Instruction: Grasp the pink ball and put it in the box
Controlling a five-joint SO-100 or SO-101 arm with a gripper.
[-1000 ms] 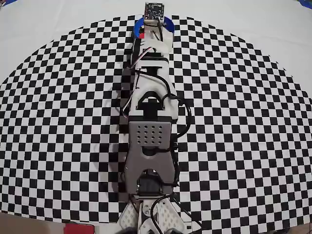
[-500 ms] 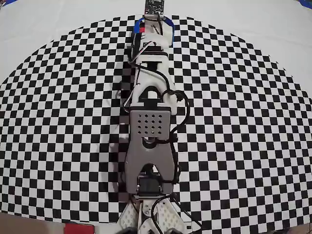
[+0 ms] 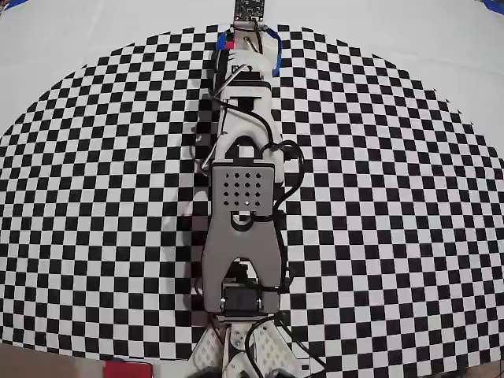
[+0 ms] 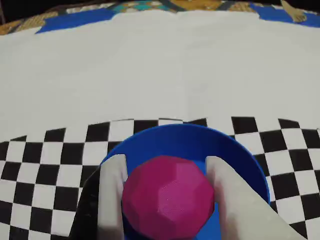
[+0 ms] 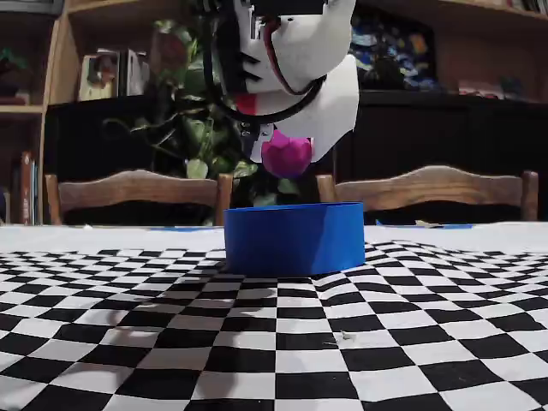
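Claw (image 4: 165, 200) clamped on pink ball (image 4: 167, 197) | you've carried it forward since a second ago, now above box (image 5: 294, 236) | release should drop it in.

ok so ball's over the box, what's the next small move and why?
Probably open the tool and drop. In the wrist view its fingers clamp the faceted magenta-pink ball with the round blue box beneath; the fixed view shows the ball hanging clear above the box rim.
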